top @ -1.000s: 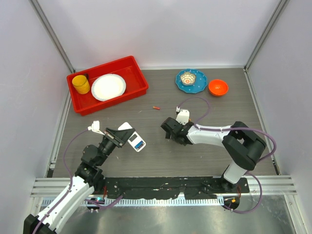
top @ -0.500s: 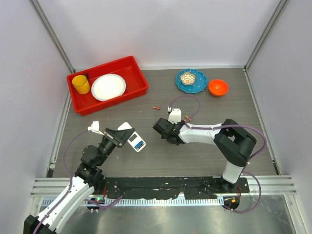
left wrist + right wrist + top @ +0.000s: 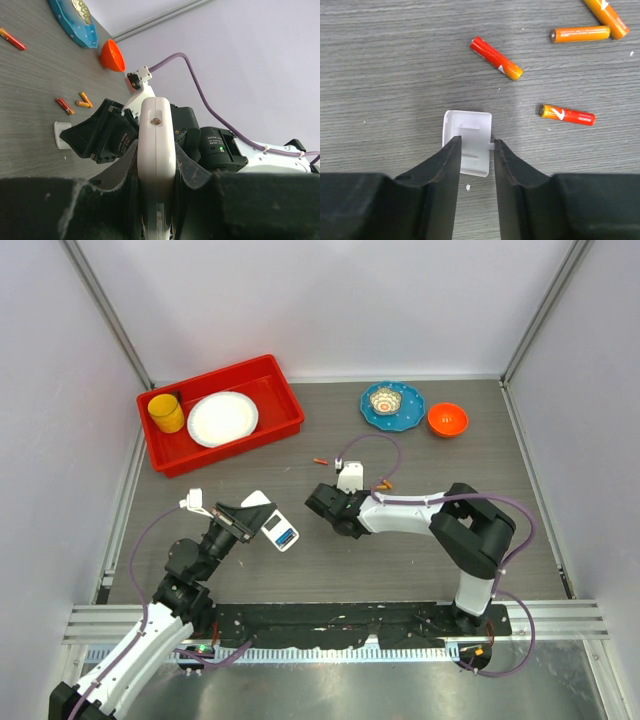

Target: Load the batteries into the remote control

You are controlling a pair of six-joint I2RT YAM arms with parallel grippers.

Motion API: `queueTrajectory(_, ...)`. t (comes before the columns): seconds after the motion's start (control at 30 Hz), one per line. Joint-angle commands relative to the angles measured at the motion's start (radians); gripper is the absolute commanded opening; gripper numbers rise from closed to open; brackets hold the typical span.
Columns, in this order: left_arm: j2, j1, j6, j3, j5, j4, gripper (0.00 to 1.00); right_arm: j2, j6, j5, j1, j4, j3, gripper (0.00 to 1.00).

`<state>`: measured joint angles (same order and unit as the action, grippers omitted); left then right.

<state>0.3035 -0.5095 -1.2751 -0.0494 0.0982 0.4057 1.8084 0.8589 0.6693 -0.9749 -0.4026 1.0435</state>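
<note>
Left pincer [image 3: 156, 159]: clamped on the remote control [image 3: 156, 125], which sits edge-on between the fingers and projects past the tips. Right pincer [image 3: 476, 143]: narrow gap, nothing held. Its tips stand over a small white cover [image 3: 468, 124] lying flat on the table [image 3: 380, 75]; contact cannot be confirmed. Four orange-red batteries [image 3: 566, 114] lie loose beyond the right pincer's tips and to their right, apart from the cover.

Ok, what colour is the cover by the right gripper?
White; the cover shows best in the right wrist view.
</note>
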Motion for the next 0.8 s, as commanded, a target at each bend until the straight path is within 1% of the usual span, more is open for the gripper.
queueTrajectory(0.0, -0.009, -0.004, 0.005, 0.026, 0.005, 0.035, 0.0, 0.045, -0.008, -0.027, -0.005, -0.097, -0.017, 0.29)
queueTrajectory(0.03, -0.009, -0.003, 0.006, 0.026, 0.005, 0.035, 0.0, 0.043, -0.009, -0.027, -0.005, -0.097, -0.017, 0.19)
queueTrajectory(0.07, -0.007, -0.003, 0.006, 0.026, 0.003, 0.036, 0.0, 0.042, -0.006, -0.028, -0.005, -0.096, -0.019, 0.15)
queueTrajectory(0.2, -0.004, -0.004, 0.008, 0.023, 0.001, 0.036, 0.0, 0.031, -0.006, -0.027, -0.005, -0.094, -0.019, 0.1)
queueTrajectory(0.3, -0.003, -0.004, 0.01, 0.022, 0.001, 0.036, 0.0, 0.029, -0.011, -0.027, -0.005, -0.093, -0.02, 0.09)
queueTrajectory(0.37, -0.001, -0.004, 0.01, 0.019, 0.001, 0.036, 0.0, 0.022, -0.004, -0.027, -0.005, -0.088, -0.025, 0.15)
queueTrajectory(0.4, -0.001, -0.006, 0.01, 0.019, 0.001, 0.038, 0.0, 0.01, -0.003, -0.03, -0.005, -0.079, -0.039, 0.21)
queueTrajectory(0.47, 0.003, -0.004, 0.01, 0.017, 0.001, 0.039, 0.0, -0.041, -0.001, -0.037, -0.005, -0.024, -0.059, 0.27)
queueTrajectory(0.5, 0.005, -0.006, 0.013, 0.016, 0.001, 0.039, 0.0, -0.062, -0.02, -0.056, -0.007, 0.005, -0.085, 0.34)
queueTrajectory(0.53, 0.005, -0.004, 0.013, 0.014, 0.001, 0.039, 0.0, -0.105, -0.04, -0.069, -0.008, 0.034, -0.095, 0.39)
queueTrajectory(0.57, 0.006, -0.004, 0.014, 0.011, 0.001, 0.041, 0.0, -0.121, -0.061, -0.083, -0.008, 0.101, -0.105, 0.43)
queueTrajectory(0.6, 0.005, -0.006, 0.016, 0.011, 0.0, 0.042, 0.0, -0.133, -0.078, -0.097, -0.008, 0.123, -0.105, 0.52)
queueTrajectory(0.7, -0.006, -0.004, 0.022, 0.006, -0.003, 0.047, 0.0, -0.149, -0.156, -0.171, -0.001, 0.225, -0.09, 0.64)
queueTrajectory(0.77, -0.023, -0.004, 0.023, 0.005, -0.011, 0.036, 0.0, -0.112, -0.188, -0.238, 0.01, 0.252, -0.063, 0.66)
